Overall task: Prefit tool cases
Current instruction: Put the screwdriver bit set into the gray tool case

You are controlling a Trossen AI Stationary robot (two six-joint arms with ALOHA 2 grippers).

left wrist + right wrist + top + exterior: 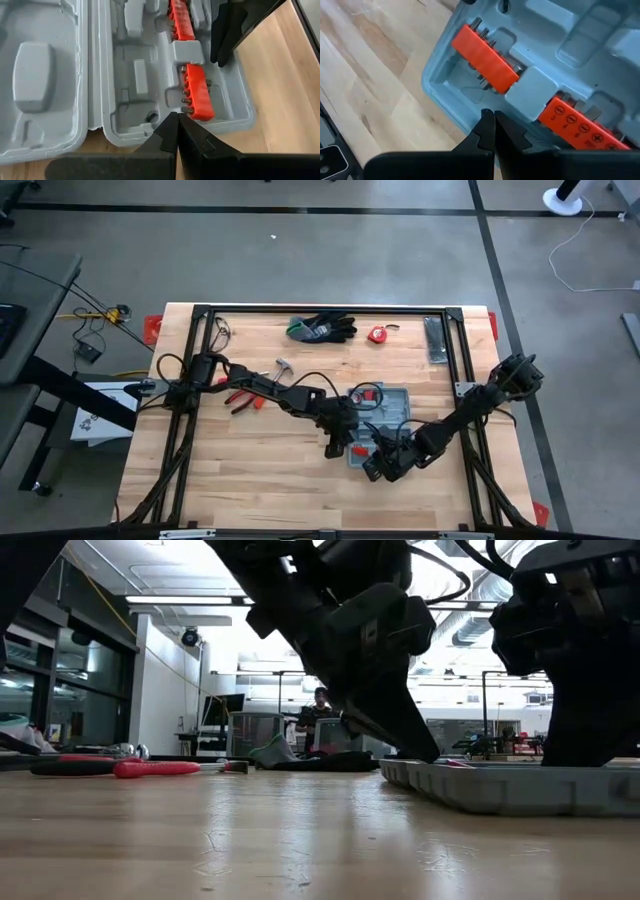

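Hovering both closed, empty grippers, left (176,116) and right (493,114), over the open tool case (385,420) near the table's (250,470) middle, we are judging it light, stiff, slippery plastic, best gripped by its thin rim.

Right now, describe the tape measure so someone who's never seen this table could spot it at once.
Start at the wooden table's far edge. Between the black-and-green gloves and the narrow dark flat bar lies the tape measure, apart from both. It is the only small, roundish red thing in that row.
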